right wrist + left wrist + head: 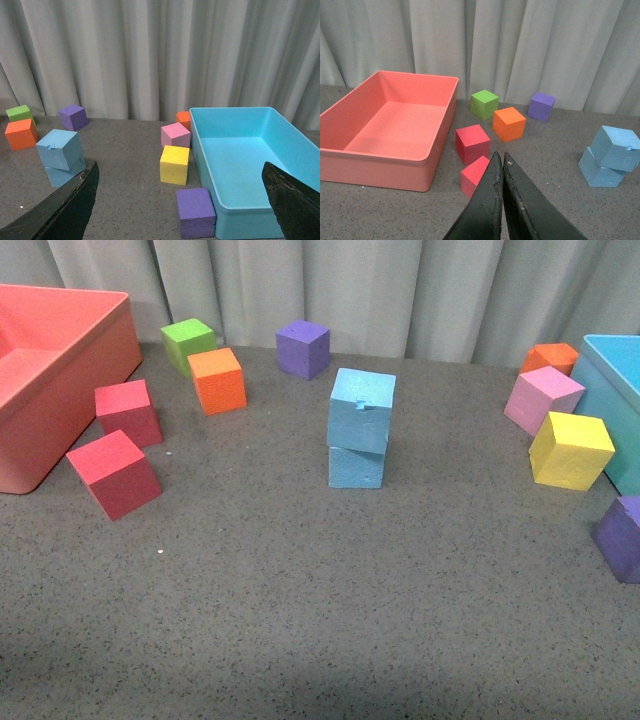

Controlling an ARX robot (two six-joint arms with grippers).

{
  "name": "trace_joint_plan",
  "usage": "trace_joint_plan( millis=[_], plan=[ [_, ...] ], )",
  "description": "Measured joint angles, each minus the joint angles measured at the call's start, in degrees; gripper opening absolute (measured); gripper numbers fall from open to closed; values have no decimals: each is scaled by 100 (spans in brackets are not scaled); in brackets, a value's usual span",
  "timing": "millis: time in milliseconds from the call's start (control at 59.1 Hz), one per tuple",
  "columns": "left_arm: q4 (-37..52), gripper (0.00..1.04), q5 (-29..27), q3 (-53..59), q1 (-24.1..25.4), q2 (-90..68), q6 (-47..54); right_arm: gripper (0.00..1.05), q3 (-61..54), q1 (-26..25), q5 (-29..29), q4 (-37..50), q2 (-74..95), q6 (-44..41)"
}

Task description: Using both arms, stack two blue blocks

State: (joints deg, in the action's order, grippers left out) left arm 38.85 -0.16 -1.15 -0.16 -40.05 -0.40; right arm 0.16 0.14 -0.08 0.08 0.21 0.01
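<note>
Two light blue blocks stand stacked in the middle of the table. The upper blue block (360, 408) sits slightly twisted on the lower blue block (356, 466) and has a small nick on its front edge. Both show in the left wrist view as upper block (616, 148) and lower block (599, 172), and in the right wrist view as upper block (60, 148) and lower block (59, 175). My left gripper (501, 156) is shut with nothing in it, well away from the stack. My right gripper (180, 172) is open and empty. Neither arm appears in the front view.
A red bin (95, 350) stands at the left with two red cubes (113, 472), an orange cube (217, 379), a green cube (187, 343) and a purple cube (303, 347) nearby. At the right are a turquoise bin (200, 145), pink (542, 398), yellow (570, 449), orange and purple (624, 537) cubes.
</note>
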Motion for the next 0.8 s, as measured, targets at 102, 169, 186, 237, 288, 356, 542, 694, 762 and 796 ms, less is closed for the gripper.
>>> trace_joint_plan(
  millis=[102, 169, 186, 237, 288, 356, 542, 694, 762, 796],
  plan=[
    [-361, 4, 2, 2, 0, 407, 0, 95, 0, 0, 0, 0, 0, 0],
    [-645, 4, 2, 2, 0, 710, 0, 95, 0, 0, 0, 0, 0, 0],
    [-710, 4, 2, 2, 0, 780, 0, 95, 0, 0, 0, 0, 0, 0],
    [-876, 4, 2, 2, 0, 960, 0, 95, 0, 0, 0, 0, 0, 0],
    [-1010, 4, 0, 4, 0, 1102, -2, 95, 0, 0, 0, 0, 0, 0],
    [-1222, 4, 0, 4, 2, 1335, 0, 95, 0, 0, 0, 0, 0, 0],
    [-1790, 4, 2, 7, 2, 1923, 0, 95, 0, 0, 0, 0, 0, 0],
    [-2131, 4, 2, 7, 0, 2271, 0, 95, 0, 0, 0, 0, 0, 0],
    [-2273, 4, 0, 7, 0, 2415, -2, 95, 0, 0, 0, 0, 0, 0],
    [-2328, 4, 2, 7, 0, 2472, 0, 95, 0, 0, 0, 0, 0, 0]
  ],
)
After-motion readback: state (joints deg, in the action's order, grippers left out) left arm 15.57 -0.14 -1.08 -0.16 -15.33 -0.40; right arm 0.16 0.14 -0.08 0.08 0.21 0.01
